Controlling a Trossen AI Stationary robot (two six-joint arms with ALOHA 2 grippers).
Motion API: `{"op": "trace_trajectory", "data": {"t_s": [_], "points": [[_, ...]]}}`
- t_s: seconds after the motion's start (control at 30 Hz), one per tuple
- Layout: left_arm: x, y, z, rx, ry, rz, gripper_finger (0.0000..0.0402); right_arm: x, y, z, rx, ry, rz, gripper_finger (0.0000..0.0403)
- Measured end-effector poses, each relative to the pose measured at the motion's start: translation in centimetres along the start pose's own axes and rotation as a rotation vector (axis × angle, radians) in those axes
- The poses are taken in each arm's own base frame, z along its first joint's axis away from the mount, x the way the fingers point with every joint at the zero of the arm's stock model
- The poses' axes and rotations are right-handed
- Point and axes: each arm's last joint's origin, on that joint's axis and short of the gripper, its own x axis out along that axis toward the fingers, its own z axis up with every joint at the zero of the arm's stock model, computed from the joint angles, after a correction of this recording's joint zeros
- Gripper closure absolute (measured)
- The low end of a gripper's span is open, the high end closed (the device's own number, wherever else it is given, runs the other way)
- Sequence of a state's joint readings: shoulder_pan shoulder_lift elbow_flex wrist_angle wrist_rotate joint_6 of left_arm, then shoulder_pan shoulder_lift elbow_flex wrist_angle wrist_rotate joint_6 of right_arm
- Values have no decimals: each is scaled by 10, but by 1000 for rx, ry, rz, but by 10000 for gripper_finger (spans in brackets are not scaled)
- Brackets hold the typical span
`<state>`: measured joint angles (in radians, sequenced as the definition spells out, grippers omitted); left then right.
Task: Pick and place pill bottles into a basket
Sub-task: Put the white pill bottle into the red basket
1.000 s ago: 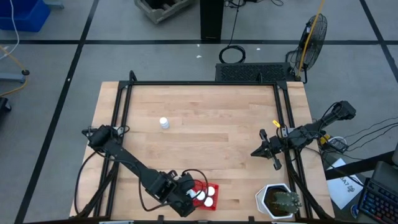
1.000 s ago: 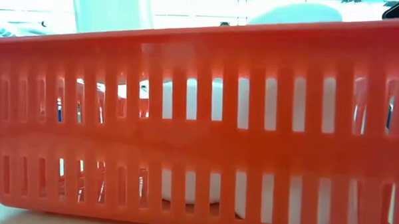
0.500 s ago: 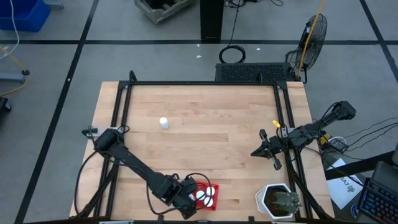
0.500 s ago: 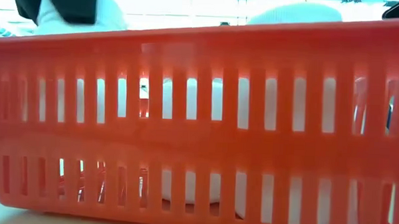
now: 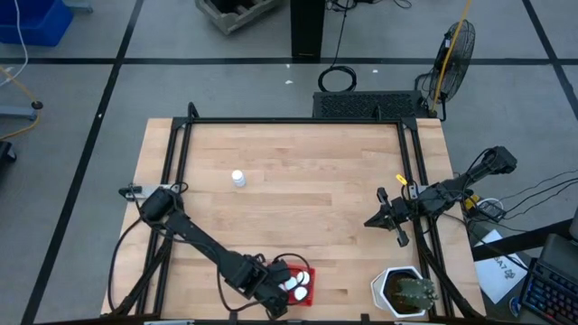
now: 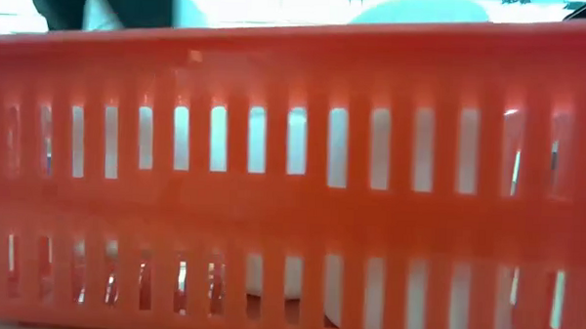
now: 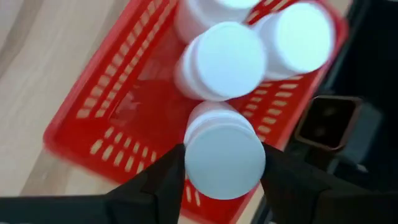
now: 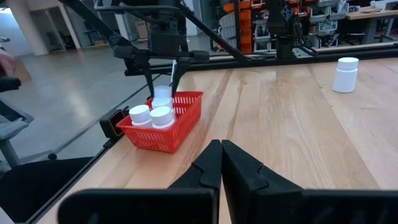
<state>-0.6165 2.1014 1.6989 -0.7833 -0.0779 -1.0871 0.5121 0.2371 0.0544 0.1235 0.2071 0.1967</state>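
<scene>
- The pill bottle (image 7: 224, 152) in play sits upright between the two fingers of my left end effector (image 7: 222, 168), lowered inside the red basket (image 7: 74, 124). The fingers are opening on either side of its cap, so I am releasing it.
- Three more bottles (image 7: 224, 59) stand in the basket just beside the one I am releasing, their caps crowded close together.
- In the high view the basket (image 5: 312, 273) lies at the lower middle of the frame, close to the counter's near edge, with my left arm reaching over it.
- One last bottle (image 5: 237, 179) stands alone on the counter (image 5: 316, 181), up and to the left of centre, well apart from the basket.
- Step in hand, as I judge it: setting this bottle down. Most of the job looks done.
- Next move calls for finishing the release cleanly and lifting straight up so I do not knock the neighbouring caps, then crossing to the lone bottle.
- My right end effector (image 8: 221, 144) waits clenched and empty near the counter's right edge.
- The counter is pale wood planking inside a black metal frame; a white pot with a plant (image 5: 402, 293) sits at the lower right.
- Around it is grey floor with dark lines, and a fan (image 5: 456, 50) stands at the upper right.
</scene>
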Motion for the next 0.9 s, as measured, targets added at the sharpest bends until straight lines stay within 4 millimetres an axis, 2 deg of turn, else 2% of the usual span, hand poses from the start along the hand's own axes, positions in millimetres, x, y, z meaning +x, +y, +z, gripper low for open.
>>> {"op": "trace_trajectory", "data": {"t_s": [0.2,0.6,0.9], "points": [[0,0,3,-6,-11,-15,173,0,0,0,0,0,0,399],[0,-1,4,-6,-1,-27,168,0,0,0,0,0,0,399],[0,6,4,-5,88,-9,167,0,0,0,0,0,0,399]]}}
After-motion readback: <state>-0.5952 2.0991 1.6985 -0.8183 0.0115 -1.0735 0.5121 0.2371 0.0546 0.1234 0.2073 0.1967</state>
